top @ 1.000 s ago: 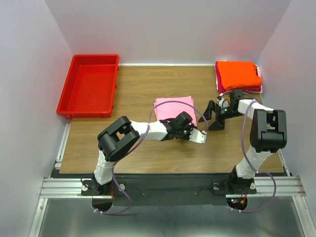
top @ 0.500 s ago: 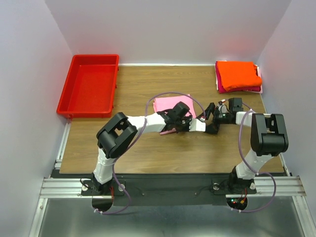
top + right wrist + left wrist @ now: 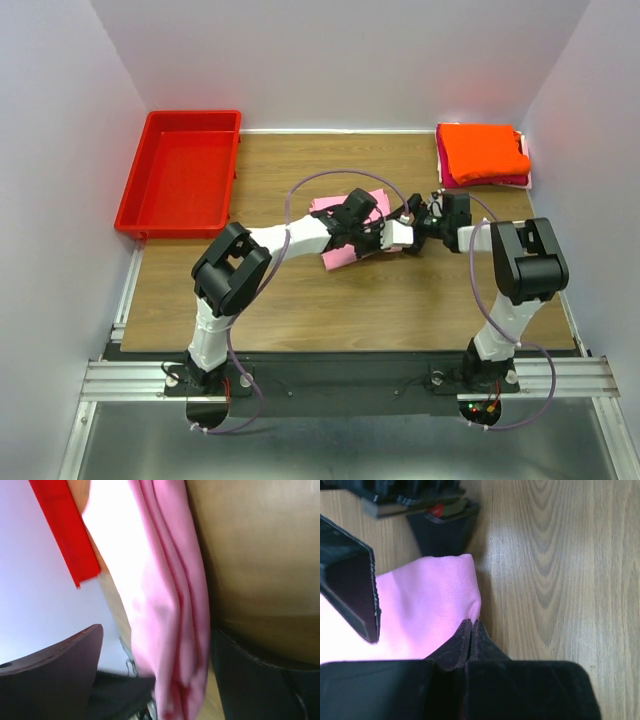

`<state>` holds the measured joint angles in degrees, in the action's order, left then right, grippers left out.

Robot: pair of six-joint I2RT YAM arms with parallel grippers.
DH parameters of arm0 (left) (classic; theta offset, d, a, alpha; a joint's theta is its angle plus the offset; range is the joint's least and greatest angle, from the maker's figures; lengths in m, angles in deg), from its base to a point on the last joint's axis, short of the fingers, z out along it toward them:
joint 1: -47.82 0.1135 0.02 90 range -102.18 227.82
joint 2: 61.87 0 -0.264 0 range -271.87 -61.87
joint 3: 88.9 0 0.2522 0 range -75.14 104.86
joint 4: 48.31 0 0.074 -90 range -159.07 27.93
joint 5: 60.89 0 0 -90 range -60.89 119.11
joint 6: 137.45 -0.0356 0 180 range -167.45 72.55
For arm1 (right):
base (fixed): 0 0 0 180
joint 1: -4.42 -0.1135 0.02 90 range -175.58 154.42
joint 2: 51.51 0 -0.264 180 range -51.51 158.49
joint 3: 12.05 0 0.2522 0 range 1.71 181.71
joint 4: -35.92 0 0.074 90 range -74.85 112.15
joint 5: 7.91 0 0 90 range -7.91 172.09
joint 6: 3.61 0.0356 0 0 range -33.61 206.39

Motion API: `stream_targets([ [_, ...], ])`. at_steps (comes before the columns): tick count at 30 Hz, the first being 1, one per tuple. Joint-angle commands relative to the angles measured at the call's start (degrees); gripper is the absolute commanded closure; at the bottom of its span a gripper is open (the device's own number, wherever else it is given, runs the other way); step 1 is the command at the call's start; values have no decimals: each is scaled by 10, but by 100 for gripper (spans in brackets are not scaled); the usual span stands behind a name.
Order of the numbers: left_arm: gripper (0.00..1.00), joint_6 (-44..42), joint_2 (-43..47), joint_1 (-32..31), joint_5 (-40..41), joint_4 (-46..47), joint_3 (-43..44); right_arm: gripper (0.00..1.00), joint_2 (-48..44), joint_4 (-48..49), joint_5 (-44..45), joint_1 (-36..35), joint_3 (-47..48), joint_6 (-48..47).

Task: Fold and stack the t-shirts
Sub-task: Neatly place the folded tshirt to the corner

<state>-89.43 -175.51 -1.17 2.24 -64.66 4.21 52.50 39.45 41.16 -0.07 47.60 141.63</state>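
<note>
Table (image 3: 300,300): wood-grain surface, light brown, smooth, with a soft sheen showing just right of the left gripper's fingertips (image 3: 470,637).

Light pink t-shirt (image 3: 427,610): soft knit cloth, matt, fine ribbed weave; layered folds show between the right gripper's fingers (image 3: 55,675).

Left gripper (image 3: 385,237) finger pads: dark, matt, slightly fuzzy or rubbery texture. Right gripper (image 3: 418,222) fingers: dark, smooth, dull plastic.

Orange t-shirt (image 3: 483,150) and darker pink-red t-shirt (image 3: 447,178) beneath it: matt cloth.

Red tray (image 3: 182,172): rigid plastic, smooth, mildly glossy.

Arm links: white and black plastic shells, semi-gloss. Base rail (image 3: 340,378): bare metal, brushed look.
</note>
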Motion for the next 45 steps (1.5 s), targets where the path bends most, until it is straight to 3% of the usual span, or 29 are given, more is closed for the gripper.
stream_targets([
  [1, 100, 24, 19, 8, -45, -9, 37, 15, 49, 58, 119, -16, 33, 21],
  [3, 100, 36, 15, 13, -52, -10, 43, 23, 62, 57, 144, -17, 46, 29],
  [6, 100, 50, 8, 15, -58, -12, 55, 28, 74, 56, 162, -17, 57, 27],
  [21, 100, 65, -7, 22, -71, -23, 74, 41, 146, 80, 193, -37, 100, 0],
  [27, 100, 89, -25, 40, -78, -18, 93, 32, 144, 68, 175, -48, 101, 7],
  [30, 100, 89, -25, 44, -89, -19, 94, 34, 152, 64, 167, -49, 98, 7],
  [32, 100, 85, -20, 45, -90, -21, 89, 39, 157, 63, 163, -50, 97, 7],
  [34, 100, 80, -16, 45, -92, -20, 81, 53, 161, 63, 163, -51, 104, 1],
  [38, 99, 80, -9, 45, -94, -26, 76, 94, 165, 49, 154, -52, 147, -41],
  [39, 85, 85, -4, 45, -93, -32, 81, 99, 166, 29, 151, -51, 164, -81],
  [41, 68, 99, 8, 55, -92, -51, 90, 100, 161, -19, 159, -51, 204, -124],
  [45, 57, 180, 56, 103, -118, -74, 96, 99, 125, -91, 201, -51, 253, -251],
])
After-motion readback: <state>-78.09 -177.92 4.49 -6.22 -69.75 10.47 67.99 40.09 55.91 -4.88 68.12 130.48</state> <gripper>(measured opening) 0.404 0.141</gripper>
